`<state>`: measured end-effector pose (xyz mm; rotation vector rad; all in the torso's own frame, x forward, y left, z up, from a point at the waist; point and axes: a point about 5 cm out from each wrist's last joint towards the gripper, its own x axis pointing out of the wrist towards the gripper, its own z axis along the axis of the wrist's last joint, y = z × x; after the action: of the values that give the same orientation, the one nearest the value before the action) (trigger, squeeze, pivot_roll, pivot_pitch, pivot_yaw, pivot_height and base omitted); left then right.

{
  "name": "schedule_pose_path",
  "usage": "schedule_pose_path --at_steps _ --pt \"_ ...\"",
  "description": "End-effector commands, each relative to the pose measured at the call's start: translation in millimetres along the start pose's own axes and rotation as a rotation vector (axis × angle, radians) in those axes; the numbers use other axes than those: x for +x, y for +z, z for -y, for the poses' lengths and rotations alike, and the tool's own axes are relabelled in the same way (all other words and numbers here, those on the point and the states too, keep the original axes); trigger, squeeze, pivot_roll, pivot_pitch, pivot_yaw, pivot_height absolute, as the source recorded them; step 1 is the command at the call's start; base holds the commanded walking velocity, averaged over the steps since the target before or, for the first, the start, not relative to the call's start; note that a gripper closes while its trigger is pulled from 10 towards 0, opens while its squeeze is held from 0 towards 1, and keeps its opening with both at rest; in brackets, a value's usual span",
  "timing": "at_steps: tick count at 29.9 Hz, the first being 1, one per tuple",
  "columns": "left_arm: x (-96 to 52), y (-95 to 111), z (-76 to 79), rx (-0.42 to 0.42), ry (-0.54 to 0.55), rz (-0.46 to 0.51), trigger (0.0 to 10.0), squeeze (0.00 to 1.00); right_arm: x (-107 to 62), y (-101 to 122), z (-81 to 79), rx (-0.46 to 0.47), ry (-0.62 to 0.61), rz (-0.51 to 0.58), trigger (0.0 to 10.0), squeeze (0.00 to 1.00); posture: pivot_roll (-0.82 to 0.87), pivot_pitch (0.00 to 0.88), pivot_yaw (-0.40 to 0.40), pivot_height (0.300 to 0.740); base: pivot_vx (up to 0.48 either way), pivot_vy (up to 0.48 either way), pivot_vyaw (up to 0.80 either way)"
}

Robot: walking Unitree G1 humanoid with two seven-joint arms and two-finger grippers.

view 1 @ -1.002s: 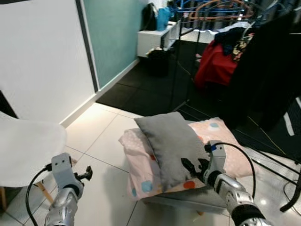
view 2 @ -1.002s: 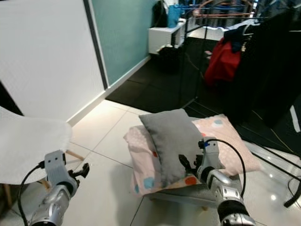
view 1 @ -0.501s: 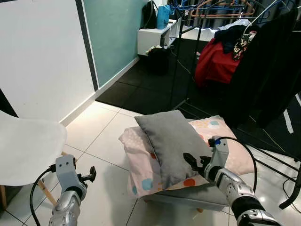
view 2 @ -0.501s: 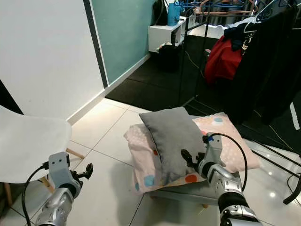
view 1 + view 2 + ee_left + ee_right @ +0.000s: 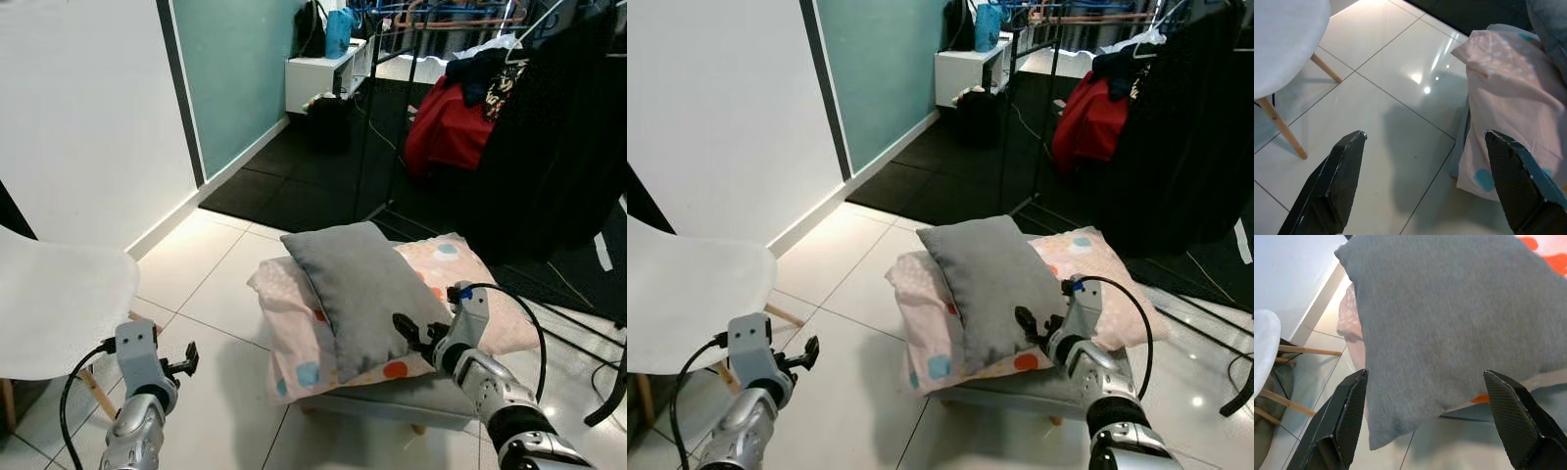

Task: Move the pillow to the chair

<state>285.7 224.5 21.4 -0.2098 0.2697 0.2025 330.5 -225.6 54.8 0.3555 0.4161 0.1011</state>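
A grey pillow [image 5: 358,289] lies on top of a pink dotted pillow [image 5: 294,343], both on a low grey stool. My right gripper [image 5: 409,331] is open, its fingers spread just over the grey pillow's near right edge; the right wrist view looks onto the grey pillow [image 5: 1449,328] between the two fingers. A white chair [image 5: 54,308] with wooden legs stands at the left. My left gripper [image 5: 184,362] is open and held low over the tiled floor, between the chair and the pillows; the left wrist view has the chair seat [image 5: 1283,44] and the pink pillow [image 5: 1508,112].
A white and teal wall [image 5: 118,108] runs along the left. Beyond the pillows stands a black clothes rack [image 5: 392,117] with red and dark garments [image 5: 446,127]. A white cabinet [image 5: 318,83] sits at the back. Bare white floor tiles [image 5: 211,284] lie between the chair and the stool.
The camera has drifted a little. My right gripper has slid slightly right along the grey pillow's near edge. The left gripper has barely moved.
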Motion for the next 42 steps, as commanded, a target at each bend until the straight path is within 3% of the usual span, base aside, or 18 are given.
schedule_pose_path --at_steps 1,16,17,18,20,22,23,25,26,27,28,30,32,42 --pt "-1.7 -3 -3.6 0.002 0.007 -0.011 10.0 0.0 -0.4 -4 1.7 0.017 -0.013 -0.011 10.0 0.0 -0.14 0.052 0.001 0.625 0.0 0.0 0.0" --pt "-2.3 -9 0.5 -0.008 0.005 -0.013 10.0 0.0 -1.6 7 8.2 0.05 -0.038 0.027 10.0 0.0 -0.16 0.04 -0.018 0.62 0.0 0.0 0.0" --pt "-1.8 -8 0.6 -0.008 0.003 -0.013 10.0 0.0 -3.1 14 13.7 0.113 -0.065 0.055 10.0 0.0 -0.17 0.036 -0.012 0.615 0.0 0.0 0.0" --pt "-1.8 -8 0.6 -0.008 0.003 -0.013 10.0 0.0 -3.1 14 13.7 0.113 -0.065 0.055 10.0 0.0 -0.17 0.036 -0.012 0.615 0.0 0.0 0.0" --pt "0.6 -3 0.4 -0.003 -0.002 0.0 10.0 0.0 -5.1 22 19.3 0.237 -0.068 0.093 10.0 0.0 -0.16 0.043 -0.008 0.605 0.0 0.0 0.0" --pt "0.6 -3 0.4 -0.003 -0.002 0.0 10.0 0.0 -5.1 22 19.3 0.237 -0.068 0.093 10.0 0.0 -0.16 0.043 -0.008 0.605 0.0 0.0 0.0" --pt "1.6 0 -0.4 0.0 -0.002 0.01 10.0 0.0 -4.7 21 17.5 0.302 -0.035 0.099 10.0 0.0 -0.16 0.048 -0.005 0.6 0.0 0.0 0.0" --pt "1.6 0 -0.4 0.0 -0.002 0.01 10.0 0.0 -4.7 21 17.5 0.302 -0.035 0.099 10.0 0.0 -0.16 0.048 -0.005 0.6 0.0 0.0 0.0" --pt "2.1 3 -1.1 0.001 -0.001 0.02 10.0 0.0 -3.8 19 14.4 0.394 0.001 0.11 10.0 0.0 -0.16 0.052 0.002 0.595 0.0 0.0 0.0" --pt "2.1 3 -1.1 0.001 -0.001 0.02 10.0 0.0 -3.8 19 14.4 0.394 0.001 0.11 10.0 0.0 -0.16 0.052 0.002 0.595 0.0 0.0 0.0" --pt "2.1 4 -1.6 0.005 -0.001 0.027 10.0 0.0 -3.0 17 11.6 0.468 0.031 0.121 10.0 0.0 -0.15 0.056 0.006 0.59 0.0 0.0 0.0" --pt "2.1 4 -1.6 0.005 -0.001 0.027 10.0 0.0 -3.0 17 11.6 0.468 0.031 0.121 10.0 0.0 -0.15 0.056 0.006 0.59 0.0 0.0 0.0" --pt "0.9 6 -3.1 0.022 -0.004 0.039 10.0 0.0 -0.5 11 4.0 0.581 0.081 0.132 10.0 0.0 -0.14 0.067 0.019 0.58 0.0 0.0 0.0" --pt "-0.5 7 -8.1 0.028 0.0 0.043 10.0 0.0 4.1 10 -14.0 0.642 0.216 0.141 10.0 0.0 -0.13 0.073 0.025 0.56 0.0 0.0 0.0"
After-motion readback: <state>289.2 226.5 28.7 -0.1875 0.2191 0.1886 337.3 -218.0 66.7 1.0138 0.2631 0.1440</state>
